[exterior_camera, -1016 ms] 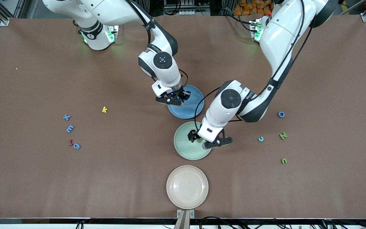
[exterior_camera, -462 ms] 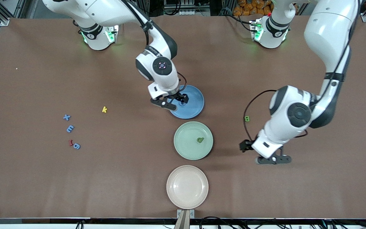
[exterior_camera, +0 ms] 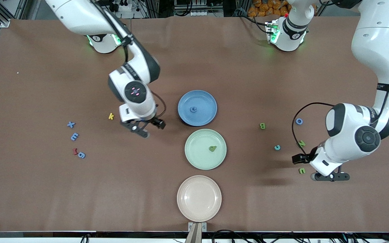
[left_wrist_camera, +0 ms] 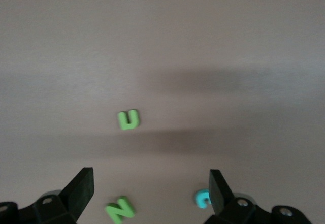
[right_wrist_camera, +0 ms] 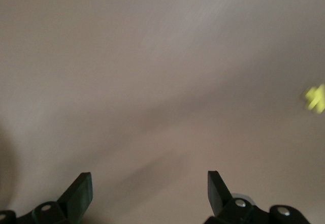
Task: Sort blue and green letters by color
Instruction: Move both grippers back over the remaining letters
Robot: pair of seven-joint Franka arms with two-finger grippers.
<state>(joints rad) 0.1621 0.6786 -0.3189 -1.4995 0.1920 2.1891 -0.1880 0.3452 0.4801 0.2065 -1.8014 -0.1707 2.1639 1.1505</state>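
On the tabletop: brown tabletop (exterior_camera: 46, 189) carrying three round plates and scattered small flat toy letters.
Blue plate (exterior_camera: 205, 101): holds one small blue letter (exterior_camera: 193, 109).
Pale green plate (exterior_camera: 198, 155): holds one green letter (exterior_camera: 212, 148).
Blue letters unsorted: X (exterior_camera: 71, 124), E (exterior_camera: 74, 136) and a g-like piece (exterior_camera: 82, 155) toward the right arm's end; O (exterior_camera: 299, 121) toward the left arm's end.
Green letters unsorted: B (exterior_camera: 262, 126), N (exterior_camera: 301, 143), u (exterior_camera: 302, 170).
Left pincer (exterior_camera: 329, 176): spread, empty, over the tabletop just beside the u.
Right pincer (exterior_camera: 143, 127): spread, empty, near the yellow k (exterior_camera: 111, 116).
Handling: likely light, stiff, low-lying; pinch across opposite edges.
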